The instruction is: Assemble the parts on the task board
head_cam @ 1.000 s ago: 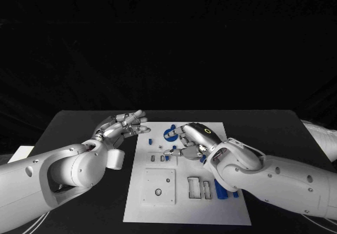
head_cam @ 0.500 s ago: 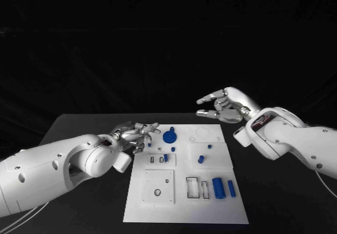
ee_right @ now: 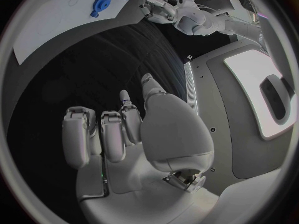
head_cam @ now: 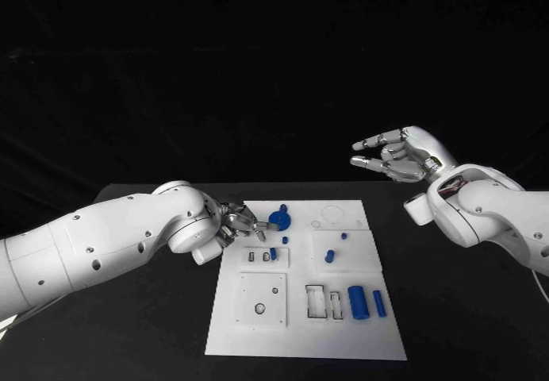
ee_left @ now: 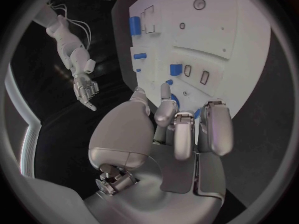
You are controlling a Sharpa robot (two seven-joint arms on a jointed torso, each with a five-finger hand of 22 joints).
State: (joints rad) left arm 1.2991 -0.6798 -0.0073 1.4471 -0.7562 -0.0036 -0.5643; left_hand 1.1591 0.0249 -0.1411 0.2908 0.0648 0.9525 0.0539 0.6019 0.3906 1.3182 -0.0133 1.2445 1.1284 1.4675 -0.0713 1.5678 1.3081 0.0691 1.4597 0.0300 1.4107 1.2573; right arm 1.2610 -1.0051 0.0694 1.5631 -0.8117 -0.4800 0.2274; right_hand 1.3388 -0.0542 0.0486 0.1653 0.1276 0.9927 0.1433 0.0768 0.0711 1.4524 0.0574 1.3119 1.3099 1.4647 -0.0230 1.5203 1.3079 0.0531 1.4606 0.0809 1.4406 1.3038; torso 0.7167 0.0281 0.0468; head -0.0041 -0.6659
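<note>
Where black table (head_cam: 137, 317) bears task board (head_cam: 286, 333); both hands empty, fingers apart.

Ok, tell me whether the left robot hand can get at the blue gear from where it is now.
Probably yes. The left robot hand hovers at the board's left edge, right beside the blue gear, with nothing between them.

One white rectangular task board (head_cam: 300, 337) is lying on one black surface (head_cam: 458, 317). Seven small blue parts are showing on it in the head view: one round disc-shaped blue part (head_cam: 279, 217), two long blue cylinders (head_cam: 356, 301), and four little blue pegs (head_cam: 329, 256). Two silver many-fingered robot hands are showing: the left robot hand (head_cam: 240, 222) and the right robot hand (head_cam: 395, 155).
</note>
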